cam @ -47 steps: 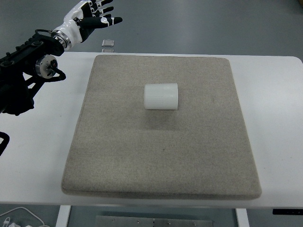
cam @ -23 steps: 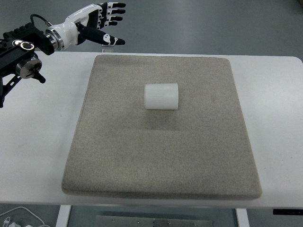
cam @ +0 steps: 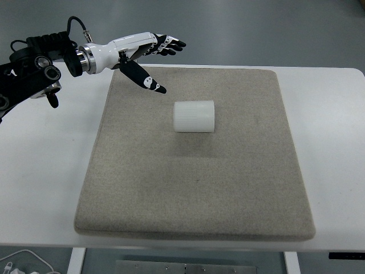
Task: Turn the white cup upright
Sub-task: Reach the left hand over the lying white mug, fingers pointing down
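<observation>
Left hand (cam: 145, 54) has swung in from the table's far-left corner to hang over the mat's (cam: 194, 194) far-left part, nearer the cup (cam: 194, 116). Fingers spread, thumb pointing down-right, holding nothing. Cup lies on its side approx. mid-mat, toward far edge, right of & nearer than the hand, not touching. Arm cut off at left edge; cup's open end not discernible.

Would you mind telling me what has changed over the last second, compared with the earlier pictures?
The left hand has swung in from the table's far left corner, moving rightward over the far edge of the beige mat toward the white cup, fingers spread and holding nothing. It has not touched the cup. The cup has stayed lying on its side in the same spot, and the mat has not shifted. The right hand is out of view.
</observation>
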